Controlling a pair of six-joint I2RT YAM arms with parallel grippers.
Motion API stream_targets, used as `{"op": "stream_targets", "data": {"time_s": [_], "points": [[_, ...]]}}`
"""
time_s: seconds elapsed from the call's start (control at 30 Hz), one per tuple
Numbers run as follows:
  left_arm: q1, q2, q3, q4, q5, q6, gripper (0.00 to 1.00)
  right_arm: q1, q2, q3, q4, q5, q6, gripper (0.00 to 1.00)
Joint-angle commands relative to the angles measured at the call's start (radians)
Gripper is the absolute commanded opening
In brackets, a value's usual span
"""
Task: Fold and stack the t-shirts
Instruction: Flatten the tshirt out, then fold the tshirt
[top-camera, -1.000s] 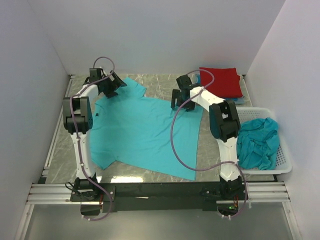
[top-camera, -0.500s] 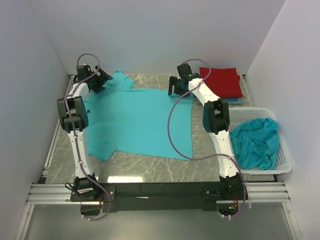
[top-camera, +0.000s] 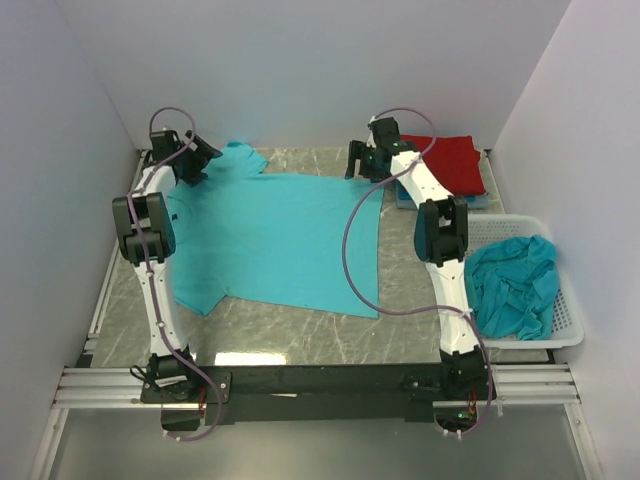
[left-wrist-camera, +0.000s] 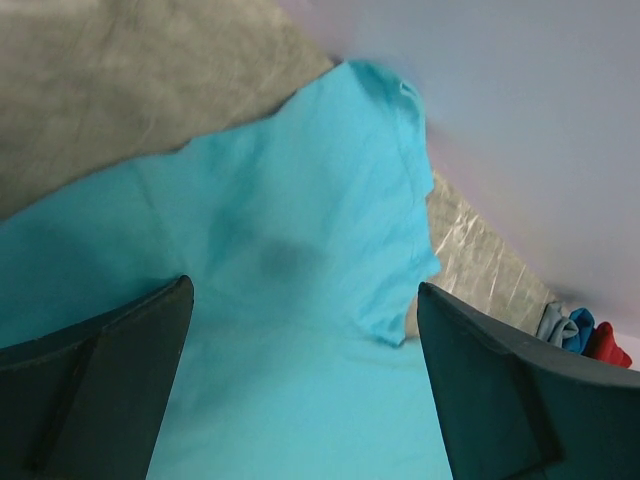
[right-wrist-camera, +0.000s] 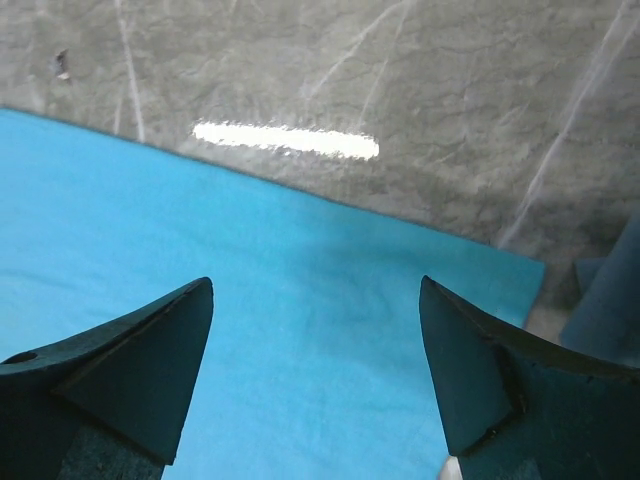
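Note:
A turquoise t-shirt (top-camera: 275, 240) lies spread flat on the marble table, one sleeve (top-camera: 240, 157) at the far left. My left gripper (top-camera: 197, 160) is open over the shirt's far left corner beside that sleeve (left-wrist-camera: 350, 190). My right gripper (top-camera: 362, 165) is open over the shirt's far right corner (right-wrist-camera: 300, 330). Neither holds cloth. A folded red t-shirt (top-camera: 450, 160) lies on a folded blue one (top-camera: 482, 200) at the far right. More turquoise shirts (top-camera: 515, 285) lie crumpled in the basket.
A white lattice basket (top-camera: 570, 320) stands at the right edge. White walls close in the table on the left, back and right. Bare marble (top-camera: 300, 335) shows in front of the shirt and around its back edge (right-wrist-camera: 400, 80).
Both grippers pulled the shirt toward the back wall, stretching it flat, then let go. The right gripper has moved further back, still over the shirt's corner. The shirt now lies squarer and further back.

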Motion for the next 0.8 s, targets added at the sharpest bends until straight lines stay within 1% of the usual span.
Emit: {"op": "stream_targets", "data": {"time_s": [0.0,0.03,0.07,0.1,0.13,0.17,0.2,0.23,0.27,0.3,0.33,0.37,0.4,0.43,0.47,0.5,0.53,0.57,0.6,0.63,0.67,0.7,0.73,0.77], "points": [[0.016,-0.181,-0.051,-0.052,-0.037,0.027,0.99,0.006,-0.156,-0.009,0.039,-0.014,-0.046,0.9],[0.023,-0.21,-0.067,-0.053,-0.026,0.036,0.99,0.014,-0.219,-0.038,0.048,-0.013,-0.046,0.9],[0.026,-0.246,-0.114,-0.062,-0.017,0.035,0.99,0.016,-0.251,-0.11,0.059,-0.007,-0.04,0.9],[0.034,-0.328,-0.149,-0.065,-0.017,0.03,0.99,0.02,-0.287,-0.15,0.085,0.001,-0.026,0.9],[0.042,-0.376,-0.194,-0.061,-0.022,0.021,0.99,0.026,-0.357,-0.232,0.098,0.0,-0.023,0.91],[0.046,-0.428,-0.296,-0.055,-0.029,0.018,0.99,0.029,-0.394,-0.277,0.108,0.003,-0.018,0.91],[0.051,-0.539,-0.352,-0.038,-0.054,0.019,0.99,0.034,-0.431,-0.32,0.13,0.009,-0.003,0.91],[0.052,-0.595,-0.407,-0.035,-0.078,0.033,1.0,0.04,-0.504,-0.413,0.14,0.026,0.003,0.91],[0.051,-0.703,-0.508,-0.044,-0.106,0.038,0.99,0.045,-0.541,-0.463,0.156,0.033,0.012,0.91],[0.054,-0.756,-0.557,-0.074,-0.162,0.044,0.99,0.049,-0.578,-0.51,0.176,0.04,0.032,0.92],[0.053,-0.805,-0.606,-0.088,-0.182,0.048,0.99,0.051,-0.613,-0.559,0.19,0.049,0.041,0.92],[0.054,-0.898,-0.707,-0.105,-0.202,0.048,0.99,0.06,-0.69,-0.664,0.206,0.053,0.052,0.92],[0.054,-0.948,-0.761,-0.13,-0.239,0.042,0.99,0.068,-0.728,-0.72,0.238,0.059,0.069,0.92],[0.06,-0.994,-0.813,-0.137,-0.25,0.026,0.99,0.072,-0.805,-0.774,0.26,0.061,0.075,0.92],[0.06,-1.083,-0.914,-0.147,-0.262,0.01,0.99,0.08,-0.842,-0.873,0.277,0.075,0.083,0.93],[0.063,-1.129,-0.967,-0.153,-0.272,-0.005,0.99,0.094,-0.88,-0.923,0.304,0.085,0.098,0.93],[0.071,-1.175,-1.014,-0.162,-0.281,-0.037,0.99,0.101,-0.948,-1.007,0.32,0.093,0.107,0.93],[0.072,-1.321,-1.165,-0.171,-0.314,-0.072,0.99,0.112,-1.014,-1.097,0.35,0.122,0.13,0.93],[0.077,-1.374,-1.214,-0.183,-0.346,-0.094,0.99,0.118,-1.045,-1.145,0.364,0.118,0.155,0.93],[0.082,-1.43,-1.261,-0.212,-0.383,-0.131,0.99,0.12,-1.104,-1.231,0.377,0.11,0.166,0.93],[0.088,-1.53,-1.341,-0.223,-0.435,-0.143,0.99,0.121,-1.131,-1.263,0.383,0.104,0.178,0.93],[0.089,-1.584,-1.377,-0.239,-0.463,-0.154,0.99,0.123,-1.157,-1.299,0.395,0.102,0.192,0.93],[0.094,-1.634,-1.404,-0.281,-0.526,-0.178,1.0,0.131,-1.213,-1.367,0.404,0.104,0.193,0.93],[0.095,-1.736,-1.447,-0.312,-0.554,-0.2,0.99,0.132,-1.241,-1.403,0.414,0.115,0.199,0.93]]}}
